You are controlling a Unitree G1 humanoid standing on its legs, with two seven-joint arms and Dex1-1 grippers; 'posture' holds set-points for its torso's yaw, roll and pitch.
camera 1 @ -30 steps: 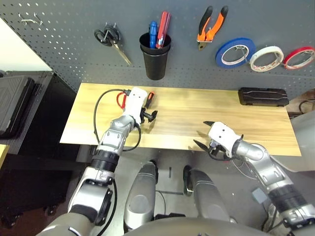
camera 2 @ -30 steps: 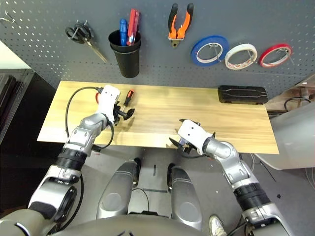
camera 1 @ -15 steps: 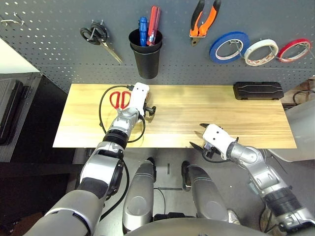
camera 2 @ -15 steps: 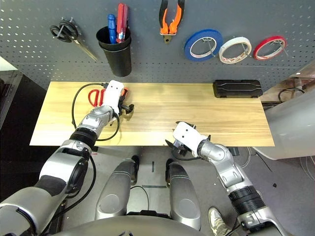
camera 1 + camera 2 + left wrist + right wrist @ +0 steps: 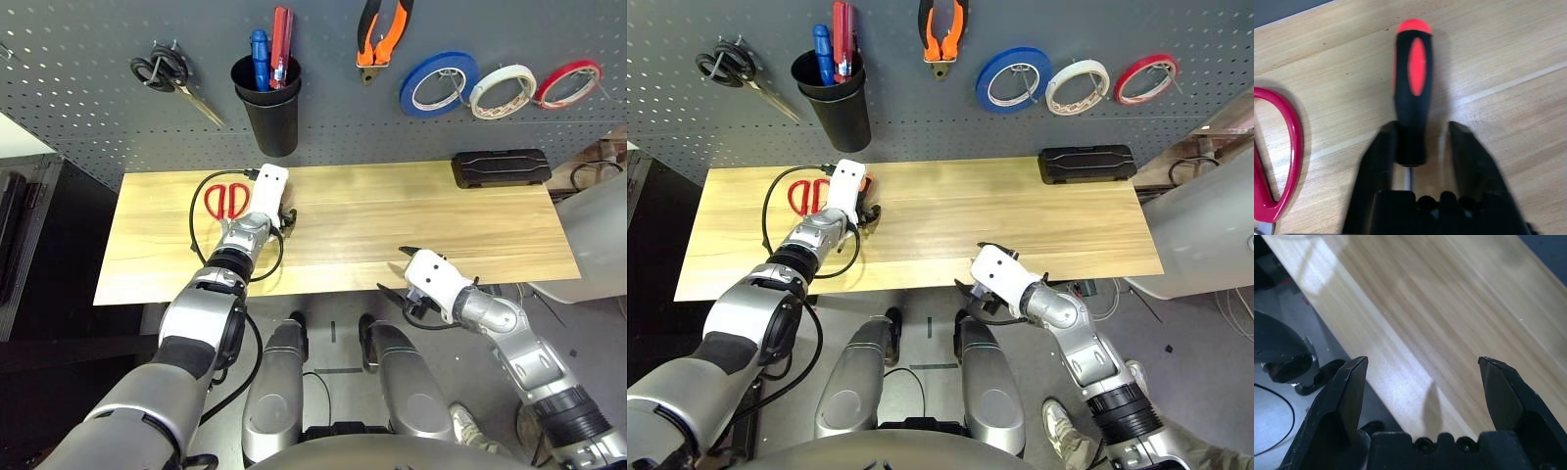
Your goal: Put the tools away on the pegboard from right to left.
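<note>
I see a dark grey pegboard (image 5: 88,59) dotted with a regular grid of pale holes, above a light wood-grain table (image 5: 470,235). Upper right hang blue (image 5: 439,83), whitish (image 5: 503,90) and red (image 5: 567,83) tape rings. The pliers (image 5: 383,34) are orange and black, the screwdriver (image 5: 1413,93) red and black; the scissors (image 5: 224,199) are red-handled.

The red-handled scissors (image 5: 223,199) lie just beside the screwdriver (image 5: 1412,96). Open tabletop (image 5: 392,220) separates them from the black case (image 5: 500,167).
</note>
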